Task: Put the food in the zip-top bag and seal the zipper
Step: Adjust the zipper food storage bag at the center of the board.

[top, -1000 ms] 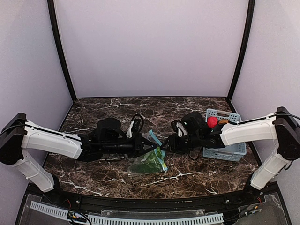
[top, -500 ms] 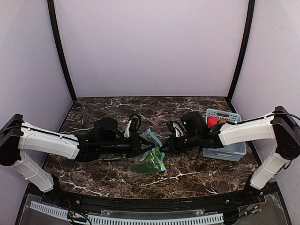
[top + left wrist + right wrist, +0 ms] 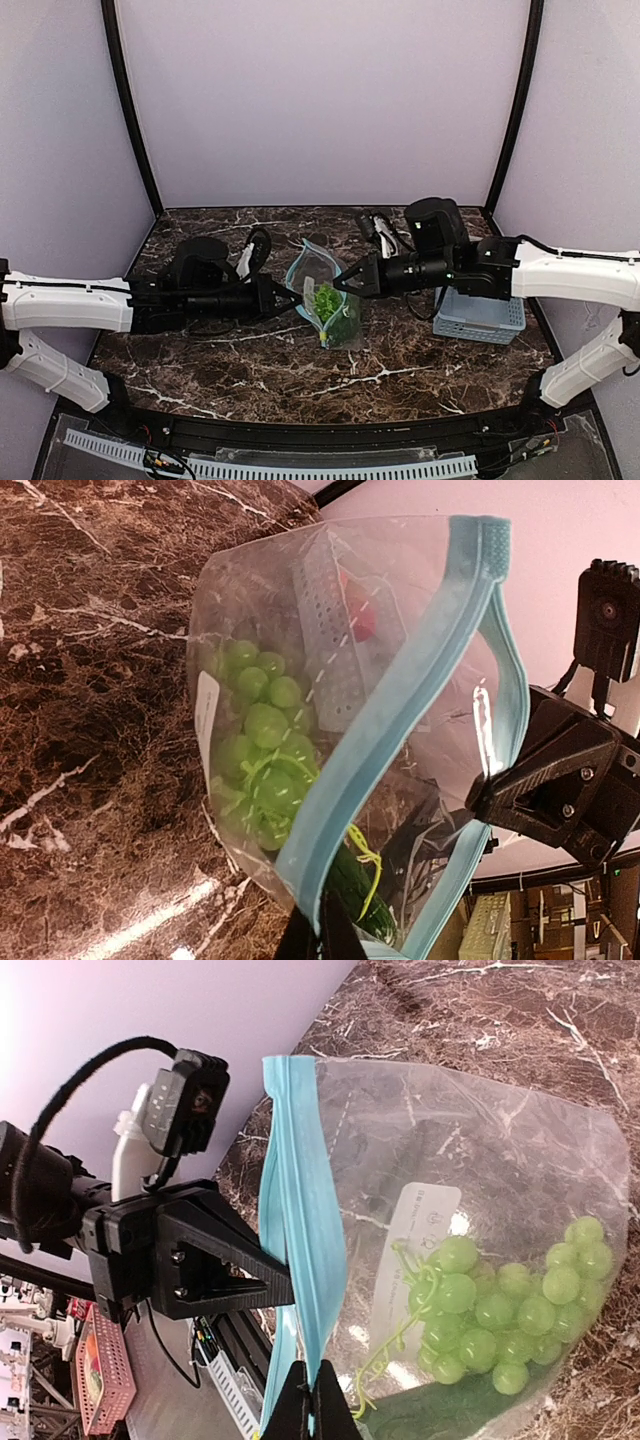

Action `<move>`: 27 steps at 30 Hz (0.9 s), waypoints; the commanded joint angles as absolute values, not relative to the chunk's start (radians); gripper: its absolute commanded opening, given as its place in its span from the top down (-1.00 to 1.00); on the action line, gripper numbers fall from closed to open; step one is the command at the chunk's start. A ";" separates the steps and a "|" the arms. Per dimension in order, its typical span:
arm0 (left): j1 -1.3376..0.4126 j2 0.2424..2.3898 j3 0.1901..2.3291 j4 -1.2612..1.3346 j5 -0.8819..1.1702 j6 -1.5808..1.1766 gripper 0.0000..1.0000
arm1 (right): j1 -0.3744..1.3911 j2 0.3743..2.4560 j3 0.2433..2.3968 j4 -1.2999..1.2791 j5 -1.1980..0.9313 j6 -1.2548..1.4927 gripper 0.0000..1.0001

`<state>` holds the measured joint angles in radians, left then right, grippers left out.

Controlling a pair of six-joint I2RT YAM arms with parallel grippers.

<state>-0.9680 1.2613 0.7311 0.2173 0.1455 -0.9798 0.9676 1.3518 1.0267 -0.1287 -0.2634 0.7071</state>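
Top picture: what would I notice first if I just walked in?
The clear bag in the middle of the table, held open between the left gripper and the right gripper, each pinching its teal edge. Green grapes sit inside it. A light-blue basket stands at the table's right side.

1 light-blue plastic basket (image 3: 482, 325) on dark marbled table (image 3: 420, 372), lilac walls (image 3: 320, 100) behind.
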 commanded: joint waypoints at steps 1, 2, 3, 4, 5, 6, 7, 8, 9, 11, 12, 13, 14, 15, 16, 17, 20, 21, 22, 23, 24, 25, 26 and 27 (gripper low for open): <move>-0.964 1.236 0.775 0.068 0.095 -0.891 0.99 | 0.993 1.383 1.024 -0.185 -0.206 0.702 1.00; -0.964 1.241 0.776 0.078 0.103 -0.891 0.99 | 0.997 1.390 1.025 -0.188 -0.203 0.706 1.00; -0.963 1.244 0.777 0.081 0.108 -0.891 0.99 | 1.003 1.395 1.026 -0.191 -0.199 0.709 1.00; -0.964 1.252 0.779 0.085 0.117 -0.891 0.99 | 1.008 1.396 1.028 -0.195 -0.195 0.709 1.00; -0.964 1.257 0.781 0.086 0.121 -0.891 0.99 | 1.014 1.395 1.027 -0.197 -0.189 0.710 1.00; -0.964 1.266 0.781 0.089 0.132 -0.891 0.99 | 1.019 1.392 1.027 -0.198 -0.184 0.711 1.00; -0.964 1.270 0.781 0.095 0.136 -0.893 0.99 | 1.020 1.389 1.024 -0.199 -0.178 0.712 1.00; -0.964 1.277 0.779 0.099 0.147 -0.894 0.99 | 1.020 1.386 1.022 -0.200 -0.175 0.713 1.00; -0.964 1.280 0.778 0.102 0.151 -0.896 0.99 | 1.021 1.383 1.018 -0.203 -0.167 0.716 1.00; -0.963 1.283 0.778 0.104 0.157 -0.894 0.99 | 1.021 1.379 1.013 -0.207 -0.159 0.720 1.00; -0.963 1.284 0.779 0.103 0.158 -0.893 0.99 | 1.021 1.378 1.011 -0.208 -0.156 0.721 1.00; -0.963 1.284 0.779 0.100 0.159 -0.888 0.99 | 1.022 1.378 1.010 -0.209 -0.154 0.724 1.00; -0.963 1.284 0.781 0.098 0.159 -0.886 0.99 | 1.022 1.377 1.010 -0.211 -0.151 0.727 1.00; -0.963 1.285 0.783 0.095 0.161 -0.883 0.99 | 1.022 1.377 1.009 -0.212 -0.149 0.728 1.00; -0.964 1.286 0.784 0.094 0.164 -0.882 0.99 | 1.022 1.379 1.009 -0.212 -0.146 0.729 1.00; -0.964 1.289 0.785 0.094 0.167 -0.880 0.99 | 1.021 1.379 1.009 -0.213 -0.141 0.732 1.00; -0.963 1.292 0.782 0.095 0.171 -0.879 0.99 | 1.020 1.378 1.011 -0.219 -0.128 0.735 0.89; -0.964 1.293 0.779 0.097 0.173 -0.878 0.99 | 1.021 1.378 1.010 -0.219 -0.125 0.735 0.84; -0.964 1.293 0.778 0.098 0.175 -0.876 0.99 | 1.021 1.376 1.011 -0.222 -0.121 0.736 0.77; -0.963 1.295 0.778 0.101 0.180 -0.873 0.99 | 1.022 1.373 1.012 -0.226 -0.116 0.736 0.68; -0.964 1.296 0.778 0.103 0.183 -0.869 0.99 | 1.022 1.370 1.013 -0.230 -0.113 0.736 0.59; -0.964 1.298 0.778 0.107 0.189 -0.861 0.99 | 1.020 1.363 1.014 -0.235 -0.108 0.736 0.45; -0.964 1.299 0.779 0.108 0.190 -0.857 0.99 | 1.020 1.358 1.014 -0.239 -0.104 0.735 0.26; -0.964 1.300 0.780 0.111 0.195 -0.847 0.99 | 1.021 1.351 1.014 -0.245 -0.098 0.732 0.15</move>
